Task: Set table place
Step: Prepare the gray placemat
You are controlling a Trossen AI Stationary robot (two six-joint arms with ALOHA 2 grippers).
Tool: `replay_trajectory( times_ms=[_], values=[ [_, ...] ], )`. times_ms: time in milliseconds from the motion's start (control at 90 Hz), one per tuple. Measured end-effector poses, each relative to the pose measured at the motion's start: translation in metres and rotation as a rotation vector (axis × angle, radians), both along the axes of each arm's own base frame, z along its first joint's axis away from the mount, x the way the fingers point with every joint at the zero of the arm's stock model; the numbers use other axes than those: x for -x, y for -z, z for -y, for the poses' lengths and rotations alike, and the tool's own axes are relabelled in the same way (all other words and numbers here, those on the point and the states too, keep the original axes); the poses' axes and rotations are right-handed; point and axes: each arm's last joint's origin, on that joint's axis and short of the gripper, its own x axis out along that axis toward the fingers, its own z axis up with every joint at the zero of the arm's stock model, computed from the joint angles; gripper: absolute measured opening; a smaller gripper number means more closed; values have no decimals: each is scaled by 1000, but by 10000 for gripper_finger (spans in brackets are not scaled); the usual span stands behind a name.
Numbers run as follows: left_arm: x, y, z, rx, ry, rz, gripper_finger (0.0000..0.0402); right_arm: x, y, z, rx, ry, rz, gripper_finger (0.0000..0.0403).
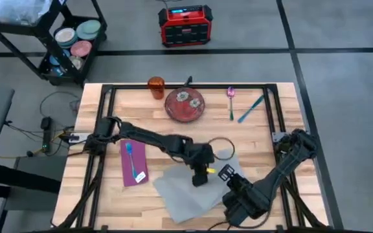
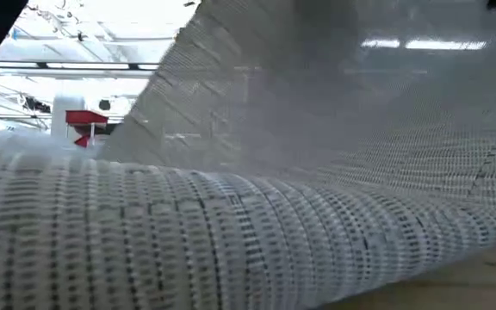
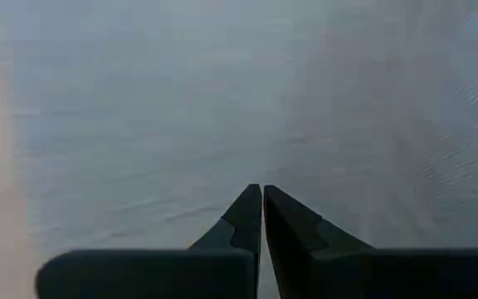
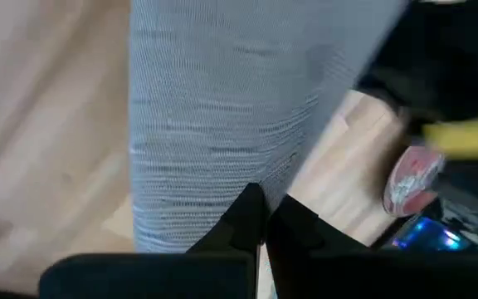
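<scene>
Both arms are working the grey woven rectangular placemat (image 1: 186, 188) at the near-middle of the light wood plank tabletop (image 1: 109, 194), and the mat is lying crooked and rumpled instead of flat. In the low view the placemat (image 2: 257, 215) is filling almost everything, one part curving up off the wood.

The left pincer (image 1: 200, 178) is sitting down on the mat's upper edge; in its own wrist view the left pincer (image 3: 262, 199) has its two dark fingers pressed together with only grey weave in front of them, though I can't tell if any of the mat is actually caught between them. The right pincer (image 1: 227, 173) is reaching in from the near right corner, and in its wrist view the right pincer (image 4: 264, 212) is at the mat's edge, fingers shut together with the mat in front of them.

The rest of the setting is waiting around: purple cloth napkin (image 1: 133, 162) with a blue utensil (image 1: 130, 155) lying on it to the left, red round patterned plate (image 1: 184, 104) and orange cup (image 1: 156, 87) at the far edge, pink utensil (image 1: 230, 101) and teal utensil (image 1: 250, 109) just right of the plate.
</scene>
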Motion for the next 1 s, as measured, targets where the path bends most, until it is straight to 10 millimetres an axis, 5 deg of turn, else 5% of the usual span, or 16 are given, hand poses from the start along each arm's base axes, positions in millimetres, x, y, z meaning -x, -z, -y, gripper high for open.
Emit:
replay_trajectory(
  times_ms=[167,367,600,822,1000],
  values=[
    [0,55,19,105,97,-169,0,15,-6,-17,-42,-13,23,0],
    [-6,60,20,121,83,-139,0,31,-5,-31,-137,80,-5,0],
    [5,65,-27,-29,-4,-307,0,54,-2,-49,-216,174,-41,0],
    [9,65,-75,-56,-152,-375,0,85,31,-60,-169,285,-175,0],
    [10,65,-100,-26,-341,-414,0,90,43,-58,-111,416,-62,0]
  ],
)
